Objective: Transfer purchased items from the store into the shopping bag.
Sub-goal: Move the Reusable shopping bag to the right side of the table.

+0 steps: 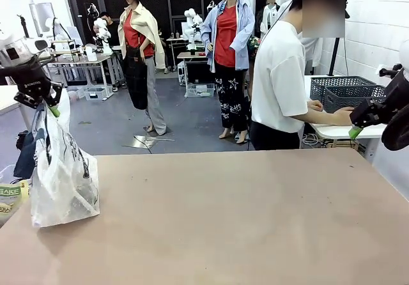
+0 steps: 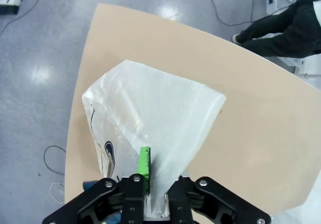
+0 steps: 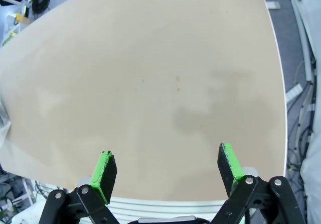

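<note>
Two robot arms flank a bare tan table [image 1: 255, 221]. At its left edge, the left gripper [image 2: 145, 176] pinches the shopping bag [image 1: 61, 170] by its top, probably holding it upright for loading. High on the right, the right gripper [image 3: 168, 171] waits with fingers spread, holding nothing. A person reaches toward dark mesh baskets [image 1: 348, 90] (likely the store) behind the table.

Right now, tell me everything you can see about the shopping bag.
The shopping bag is translucent, whitish, crinkly plastic with dark printed lettering on its side. It stands at the table's left edge, base resting on the tabletop, its top pulled up to a peak. The left gripper pinches that top between its green pads. Its contents can't be made out.
</note>
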